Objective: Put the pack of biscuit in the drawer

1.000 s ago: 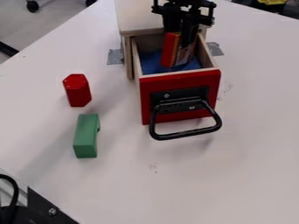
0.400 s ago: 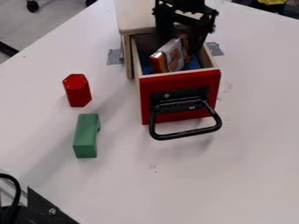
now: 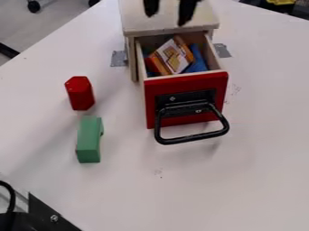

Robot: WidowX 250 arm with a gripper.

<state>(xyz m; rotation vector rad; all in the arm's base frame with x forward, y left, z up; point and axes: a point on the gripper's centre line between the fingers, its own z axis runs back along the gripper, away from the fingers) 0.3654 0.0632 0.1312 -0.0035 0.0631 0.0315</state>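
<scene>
The black gripper (image 3: 169,14) hangs at the top edge over the wooden cabinet's top, its two fingers spread apart with nothing between them. Below it the drawer (image 3: 187,80), with a red front and black handle, stands pulled out. Inside lies the pack of biscuit (image 3: 172,56), orange and red with a pale printed face, tilted against the things around it. Blue material shows beside and beneath the pack. The gripper is above and behind the pack, not touching it.
A red hexagonal block (image 3: 80,93) stands left of the drawer, with a green block (image 3: 89,140) in front of it. The cabinet (image 3: 169,22) stands at the back, grey tape at its sides. Black equipment (image 3: 42,216) occupies the lower left corner.
The gripper has opened and let go of the pack, then risen out of the drawer toward the top edge. The pack has tipped over and now lies slanted in the drawer.
</scene>
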